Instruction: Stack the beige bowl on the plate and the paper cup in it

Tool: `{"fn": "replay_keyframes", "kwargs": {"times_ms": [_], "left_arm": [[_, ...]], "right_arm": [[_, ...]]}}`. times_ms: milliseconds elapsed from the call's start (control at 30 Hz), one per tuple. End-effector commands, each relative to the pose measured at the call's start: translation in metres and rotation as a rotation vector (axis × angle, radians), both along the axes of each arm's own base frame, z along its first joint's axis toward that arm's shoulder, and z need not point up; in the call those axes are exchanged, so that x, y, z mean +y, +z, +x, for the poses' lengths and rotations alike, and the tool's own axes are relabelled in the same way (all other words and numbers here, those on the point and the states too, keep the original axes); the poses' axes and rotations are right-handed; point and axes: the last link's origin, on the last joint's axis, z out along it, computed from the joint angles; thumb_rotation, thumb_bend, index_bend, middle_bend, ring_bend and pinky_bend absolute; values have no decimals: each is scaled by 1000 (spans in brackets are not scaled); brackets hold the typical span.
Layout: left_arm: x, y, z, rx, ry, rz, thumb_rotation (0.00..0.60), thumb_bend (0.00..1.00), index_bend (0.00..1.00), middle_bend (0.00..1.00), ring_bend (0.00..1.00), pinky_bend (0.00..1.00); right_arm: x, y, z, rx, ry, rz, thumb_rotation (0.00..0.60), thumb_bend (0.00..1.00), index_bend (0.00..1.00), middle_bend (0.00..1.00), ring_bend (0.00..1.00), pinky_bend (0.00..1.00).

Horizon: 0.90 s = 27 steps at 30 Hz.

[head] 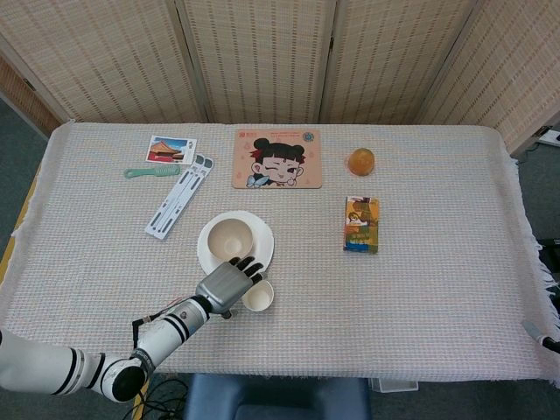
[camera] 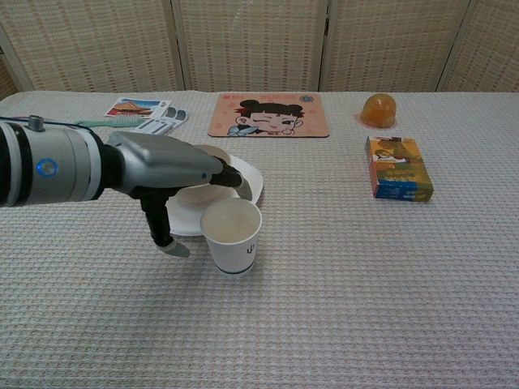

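A: Where is the paper cup (camera: pixel 232 238)?

B: Upright on the tablecloth (head: pixel 437 289), just in front of the plate (head: pixel 210 260). It is white and empty, with a dark band near its base and small dark print on its side.

A: And the beige bowl (head: pixel 231 237)?

B: Already on the white plate, open side up, pale cream inside (the hand hides its near edge in the chest view).

A: Does the left hand (head: pixel 227 284) hold the cup?

B: I cannot tell. Its fingers (camera: pixel 228 175) reach flat over the cup's far rim toward the bowl, and the thumb points down beside the cup on its left. Whether anything presses the cup wall is not clear from either view. The fingers are apart, not curled.

A: The right hand?

B: Only a dark tip at the table's right edge shows in the head view; too little to say anything.

A: What else lies around?

B: A cartoon mat (head: pixel 277 158) at the far middle, an orange ball (head: pixel 361 161) to its right, a colourful box (head: pixel 361 224) nearer, and at far left a postcard (head: pixel 171 149), a green comb (head: pixel 150 172) and a white folded stand (head: pixel 179 195).
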Motion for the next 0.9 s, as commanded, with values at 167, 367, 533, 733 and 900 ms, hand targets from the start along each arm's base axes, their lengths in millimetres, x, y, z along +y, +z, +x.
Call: {"fn": "replay_keyframes", "kwargs": {"times_ms": [167,367,533,733,900], "left_arm": [[3,-4,4,11,-8,-2,600,258,203,108,0,201],[2,-7,5,17,-17,-1,600,258,294,109,0,202],[2,-7,7,11,-22,1,600,258,373,114,0,202],[-1,-2,10,0,-29,13,600,258,379,125,0,202],[-2,0,13,-8,-31,19,600,258,395,133,0,202]], "right_arm": [[1,1,0,-3,6,-2,600,120,0,0,0,0],[3,3,0,-6,11,-9,600,120,0,0,0,0],[3,2,-1,-5,9,-7,600,120,0,0,0,0],[2,2,0,-5,12,-5,600,120,0,0,0,0],[4,2,1,-6,16,-8,600,120,0,0,0,0]]}}
